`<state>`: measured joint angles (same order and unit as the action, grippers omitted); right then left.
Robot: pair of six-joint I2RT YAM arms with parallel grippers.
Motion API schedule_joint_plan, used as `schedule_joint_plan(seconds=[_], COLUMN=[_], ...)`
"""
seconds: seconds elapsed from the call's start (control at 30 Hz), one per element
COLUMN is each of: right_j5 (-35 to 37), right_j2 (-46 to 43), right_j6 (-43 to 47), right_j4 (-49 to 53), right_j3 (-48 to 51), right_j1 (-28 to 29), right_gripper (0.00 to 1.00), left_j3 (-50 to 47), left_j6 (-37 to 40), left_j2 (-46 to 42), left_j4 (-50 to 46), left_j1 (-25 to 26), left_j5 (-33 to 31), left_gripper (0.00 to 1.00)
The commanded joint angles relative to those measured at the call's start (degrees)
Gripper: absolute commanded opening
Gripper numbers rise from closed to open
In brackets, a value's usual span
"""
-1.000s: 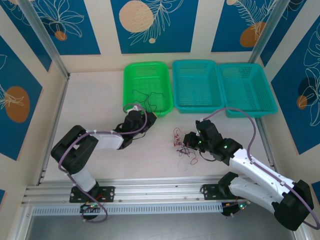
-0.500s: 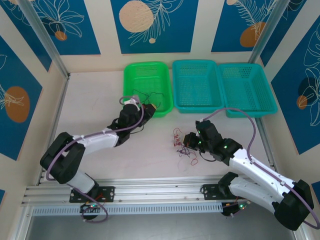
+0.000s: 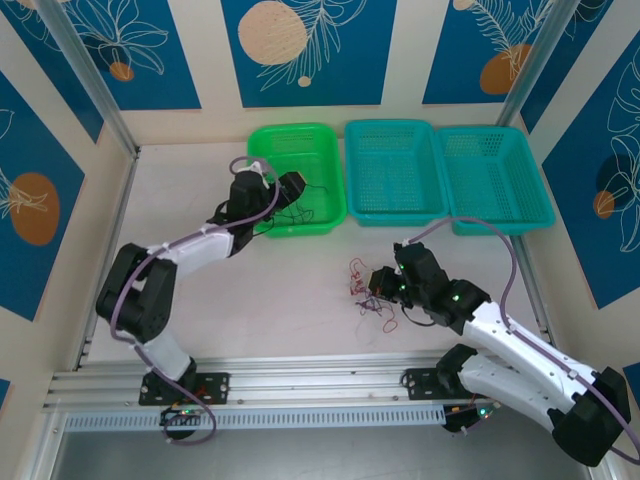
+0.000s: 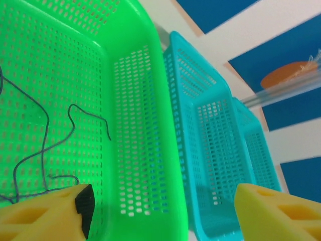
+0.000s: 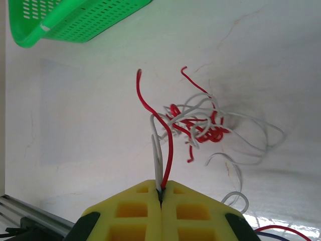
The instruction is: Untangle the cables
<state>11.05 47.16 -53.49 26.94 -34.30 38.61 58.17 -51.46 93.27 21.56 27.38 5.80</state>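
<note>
Top external view: the left gripper (image 3: pixel 292 186) hangs over the left half of the green basket (image 3: pixel 296 130), where a thin black cable (image 3: pixel 305 205) lies on the mesh floor. A teal basket (image 3: pixel 393 124) stands just beside the green one, and a second teal basket (image 3: pixel 482 131) beside that, all in a row along the far side of the table (image 3: pixel 180 210). The right gripper (image 3: pixel 374 284) is held well above the cable tangle (image 3: pixel 364 300), a knot of red, whitish and dark wires on the bare table in front of the baskets, apart from all three. Left wrist view: the yellow fingers (image 4: pixel 40 216) stand wide apart with nothing between them, above the green basket's floor. The black cable runs in loose curves across the mesh near the left finger. Right wrist view: the yellow fingers (image 5: pixel 125 211) are pressed together, clamped on one red and one whitish strand that lead from the tips to the cable tangle resting on the white table. More whitish loops trail to the right, and a corner of the green basket shows at the upper left.
</note>
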Motion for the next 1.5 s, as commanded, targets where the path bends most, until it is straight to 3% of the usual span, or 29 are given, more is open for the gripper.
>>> schedule_joint_plan(seconds=[0.0,0.13,0.27,0.5,0.67,0.77,0.9,1.03,1.17,1.33,1.47], right_j5=[0.75,-0.77,-4.85,-11.4,-14.56,-15.74,-16.28,-17.01,-17.23,-13.47,-6.46], right_j2=[-0.95,0.66,3.98,8.68,8.85,8.93,9.17,9.91,10.75,11.05,11.2], right_j6=[1.14,2.97,4.88,8.35,9.95,9.92,9.5,9.53,9.64,8.14,4.32], right_j4=[1.23,-0.88,-5.62,-10.33,-10.58,-10.67,-11.28,-11.56,-11.07,-9.07,-4.13], right_j3=[-1.76,-2.29,-3.24,-6.25,-7.76,-8.3,-8.72,-9.45,-10.37,-10.46,-9.9], right_j1=[-0.06,-0.87,-1.41,-1.43,-1.27,-1.0,-0.8,-0.47,-0.11,-0.2,-1.86], right_gripper=[0.02,0.03,0.02,0.02,0.02,0.02,0.02,0.02,0.02,0.02,0.04], left_j3=[-1.95,-7.6,-13.75,-18.69,-18.03,-16.75,-15.9,-17.33,-17.11,-17.02,-18.22], left_j6=[14.17,21.25,30.3,31.14,40.42,41.76,42.09,38.32,37.24,37.69,38.44], left_j2=[-11.84,-21.28,-26.94,-21.6,-18.29,-15.78,-12.59,-11.45,-10.89,-11.07,-13.32], left_j4=[-5.41,-7.3,-7.25,-3.64,-6.73,-5.89,-4.25,4.07,7.04,6.74,5.31], left_j1=[2.51,4.73,9.8,12.29,12.63,12.94,13.48,13.65,14.1,14.48,14.5], left_j5=[-0.76,4.8,16.22,35.17,40.31,44.84,42.69,40.63,39.9,41.9,40.8], left_gripper=[0.77,0.77,0.75,0.71,0.7,0.7,0.67,0.58,0.4,0.0,0.0])
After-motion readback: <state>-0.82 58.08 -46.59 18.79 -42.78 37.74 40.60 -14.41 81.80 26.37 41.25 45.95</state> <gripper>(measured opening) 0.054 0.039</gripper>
